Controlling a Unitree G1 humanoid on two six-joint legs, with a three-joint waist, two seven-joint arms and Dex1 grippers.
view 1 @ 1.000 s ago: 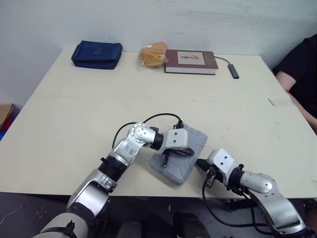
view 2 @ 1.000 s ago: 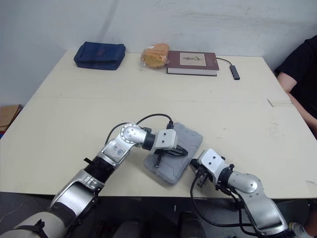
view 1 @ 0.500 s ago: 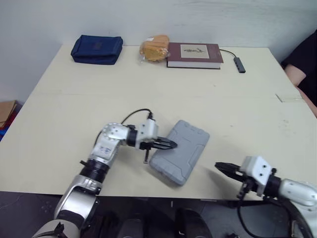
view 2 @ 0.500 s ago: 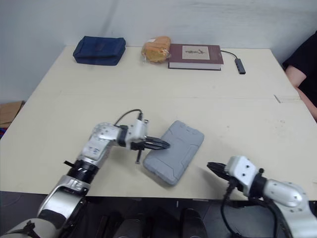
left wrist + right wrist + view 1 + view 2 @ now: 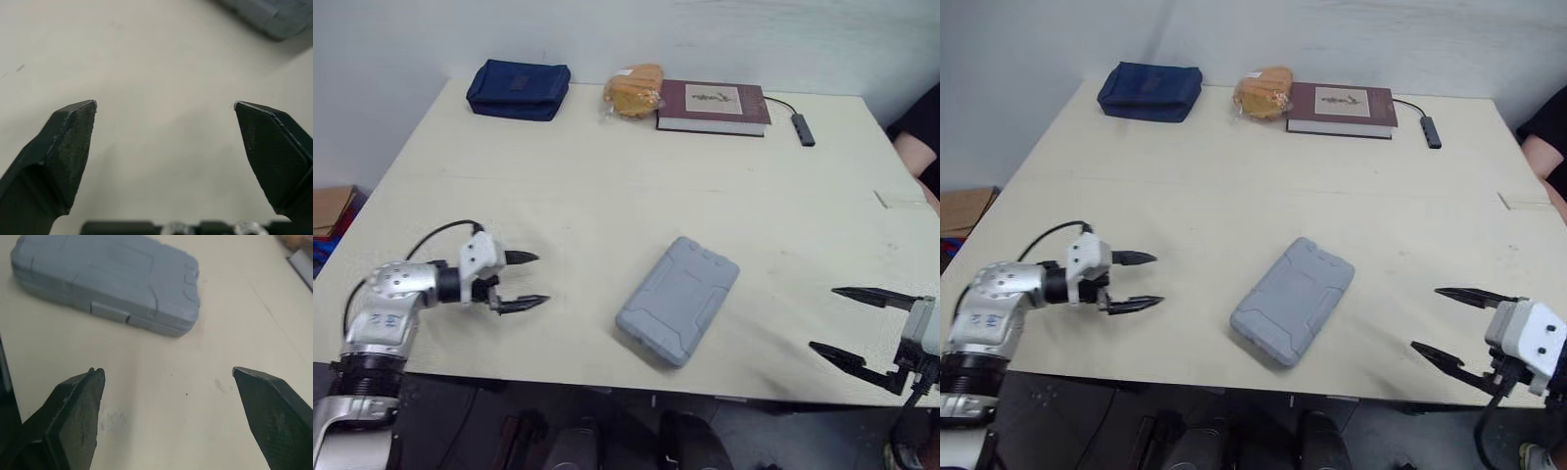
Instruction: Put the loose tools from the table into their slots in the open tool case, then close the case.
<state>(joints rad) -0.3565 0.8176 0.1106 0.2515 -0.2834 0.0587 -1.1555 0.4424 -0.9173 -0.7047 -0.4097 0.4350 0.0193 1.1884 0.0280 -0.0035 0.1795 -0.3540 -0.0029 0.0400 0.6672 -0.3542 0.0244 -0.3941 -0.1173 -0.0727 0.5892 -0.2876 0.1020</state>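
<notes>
Reaching in low from the robot's left side, the left gripper (image 5: 540, 279) hovered over the table (image 5: 607, 176) near its front edge. Its forearm was roughly level and its two black fingers were spread wide on nothing, pointing toward the tool case (image 5: 677, 301). The right gripper (image 5: 823, 318) was poised near the front right corner, fingers likewise wide apart and empty (tips aimed back at the case). Most of its arm was cut off by the frame edge. The grey case lay flat and diagonal between the two grippers, well apart from both. Its lid was shut, so its inside was hidden.
</notes>
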